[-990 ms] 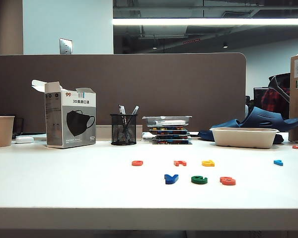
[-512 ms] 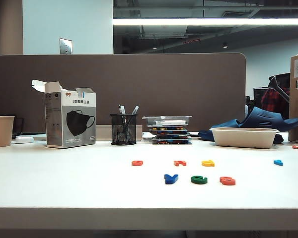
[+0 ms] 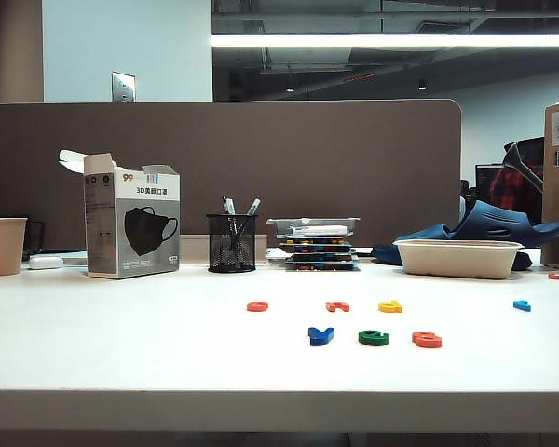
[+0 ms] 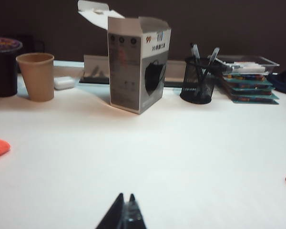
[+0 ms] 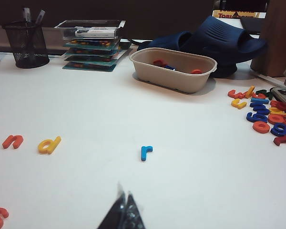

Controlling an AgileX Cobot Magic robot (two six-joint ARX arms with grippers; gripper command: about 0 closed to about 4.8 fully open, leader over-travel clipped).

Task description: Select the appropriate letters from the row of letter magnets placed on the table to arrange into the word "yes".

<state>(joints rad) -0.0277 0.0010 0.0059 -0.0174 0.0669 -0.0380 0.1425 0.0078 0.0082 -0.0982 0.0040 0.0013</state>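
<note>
I saw blue Y [image 3: 321, 335], green e [image 3: 374, 338] and red s [image 3: 427, 340] lying flat in a left-right line on the worktop [image 3: 121, 345]; left end effector [image 4: 125, 214] and right end effector [image 5: 125, 213] hovered closed, empty.

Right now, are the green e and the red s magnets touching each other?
Apart. The exterior view shows bare white table between the green e and the red s.

Behind my workspace stands a brown fabric partition panel [image 3: 224, 172]. Above it, a pale blue wall [image 3: 126, 47] and a long white ceiling strip light [image 3: 391, 41], lit.
</note>
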